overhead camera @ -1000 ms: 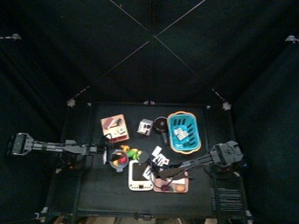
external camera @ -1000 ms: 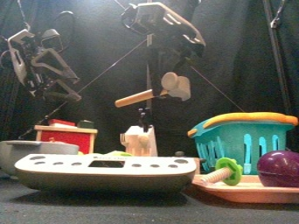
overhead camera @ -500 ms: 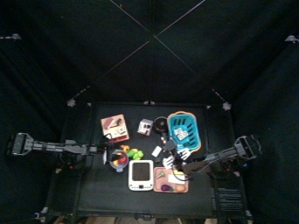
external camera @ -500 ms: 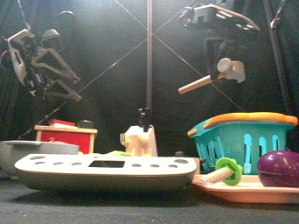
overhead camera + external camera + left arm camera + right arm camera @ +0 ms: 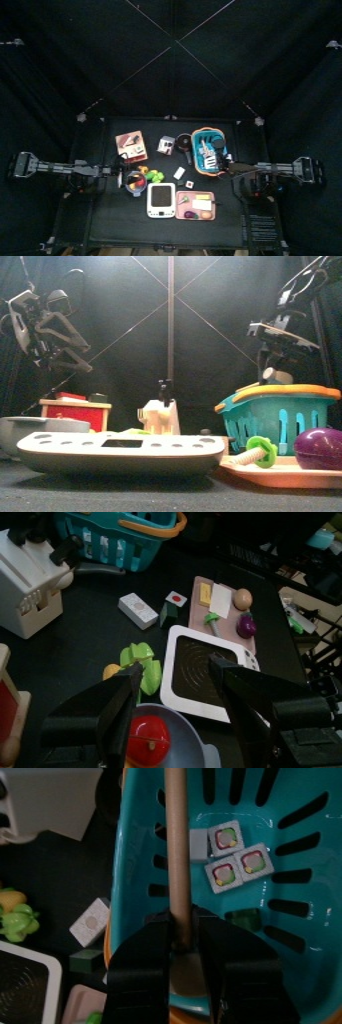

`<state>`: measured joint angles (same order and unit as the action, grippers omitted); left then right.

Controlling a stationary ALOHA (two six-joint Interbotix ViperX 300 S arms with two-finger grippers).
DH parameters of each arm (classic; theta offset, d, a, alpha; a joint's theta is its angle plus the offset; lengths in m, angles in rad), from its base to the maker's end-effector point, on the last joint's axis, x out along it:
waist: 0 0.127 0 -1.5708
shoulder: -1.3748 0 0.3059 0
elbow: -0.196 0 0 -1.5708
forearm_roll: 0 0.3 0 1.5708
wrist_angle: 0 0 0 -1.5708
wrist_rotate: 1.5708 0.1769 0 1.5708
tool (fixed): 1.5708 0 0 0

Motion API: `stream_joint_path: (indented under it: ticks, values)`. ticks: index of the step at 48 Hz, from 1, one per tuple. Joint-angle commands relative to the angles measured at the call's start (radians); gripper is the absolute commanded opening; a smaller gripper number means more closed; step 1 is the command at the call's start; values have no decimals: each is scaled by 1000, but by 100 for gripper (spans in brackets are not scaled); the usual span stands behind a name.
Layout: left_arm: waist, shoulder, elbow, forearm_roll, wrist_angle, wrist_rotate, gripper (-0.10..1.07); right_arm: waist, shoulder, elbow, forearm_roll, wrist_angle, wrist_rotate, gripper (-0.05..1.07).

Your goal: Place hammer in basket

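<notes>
The oval basket (image 5: 210, 147) with a teal inside and an orange-brown rim stands at the table's back right; it also shows in the front view (image 5: 278, 408) and the left wrist view (image 5: 123, 532). My right gripper (image 5: 181, 936) is shut on the wooden handle of the hammer (image 5: 174, 848) and holds it over the basket's inside (image 5: 274, 888). In the front view the right gripper (image 5: 278, 348) hangs just above the rim, with the hammer's pale head (image 5: 274, 376) at rim height. My left gripper (image 5: 174, 717) is open and empty, raised at the table's left (image 5: 47, 326).
A white rectangular device (image 5: 162, 200) lies at the front middle, with a pink-brown flat box (image 5: 199, 206) of toy food to its right. A red-and-white box (image 5: 131, 146) stands at the back left. A grey bowl (image 5: 24, 434) and green toys (image 5: 140, 667) lie near the left gripper.
My right gripper has carried the hammer from above the table's middle to the right, over the basket. The left arm has not moved.
</notes>
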<state>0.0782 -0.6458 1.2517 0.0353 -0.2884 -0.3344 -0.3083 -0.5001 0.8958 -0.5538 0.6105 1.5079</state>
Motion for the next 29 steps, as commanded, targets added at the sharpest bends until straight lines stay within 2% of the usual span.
stream_joint_path:
  ticks: [1, 6, 18, 21, 29]
  values:
    - [5, 2, -11, 0, -5, 5, 90, -20, -9, 5, 0, -38, 0, 46]
    - [6, 2, -11, 0, -5, 5, 90, -25, 14, 12, 25, -48, -2, 51]
    - [6, 2, -11, 0, -5, 5, 90, -25, 46, 9, 37, -48, -2, 78]
    - [6, 2, -11, 0, -5, 5, 90, -25, 46, 9, 41, -48, -2, 81]
    - [6, 2, -11, 0, -5, 5, 90, -17, 48, 9, 46, -49, -3, 82]
